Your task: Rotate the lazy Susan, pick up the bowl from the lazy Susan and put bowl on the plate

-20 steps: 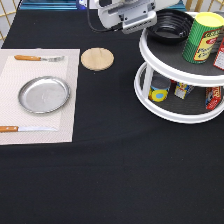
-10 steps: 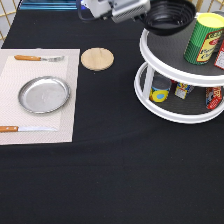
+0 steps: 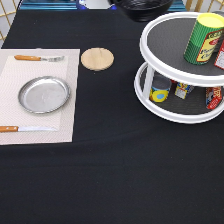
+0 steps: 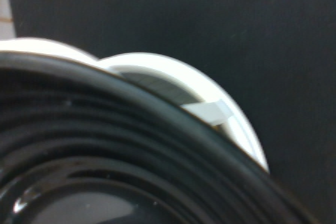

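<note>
Even, bright overhead light in the exterior view; black desk (image 3: 110, 180) cloth soaks it up, shadows faint, only a soft one under the lazy Susan (image 3: 182, 75) upper tier. Mild glare on the silver plate (image 3: 44, 94) and the glossy bowl (image 3: 142, 7) at the exterior view's top edge. Wrist view dim, bowl (image 4: 97, 165) ridges close and soft-focused, small specular glints.
</note>
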